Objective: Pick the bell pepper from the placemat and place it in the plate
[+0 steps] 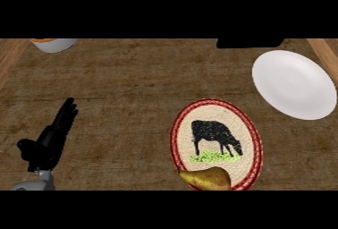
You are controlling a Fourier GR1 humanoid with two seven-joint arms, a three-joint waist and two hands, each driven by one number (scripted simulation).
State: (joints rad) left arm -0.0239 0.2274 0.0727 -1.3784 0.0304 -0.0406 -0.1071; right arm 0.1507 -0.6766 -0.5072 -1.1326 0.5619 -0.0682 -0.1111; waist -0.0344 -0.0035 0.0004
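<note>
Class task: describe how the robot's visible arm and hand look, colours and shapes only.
The left hand is black, with slim fingers and a short thumb. It joins a rounded light grey forearm. No cables or markings show. The right hand is not in view.

The worktop point(132, 89) is a brown, coarse, mottled surface that fills most of the view. Paler wooden strips run along its far left point(9, 58) and far right point(325, 49) sides. At the upper left a white vessel point(54, 44) with an orange top is cut off by the view's edge. A black object point(249, 43) sits at the upper edge, right of centre, its shape unclear.
</note>
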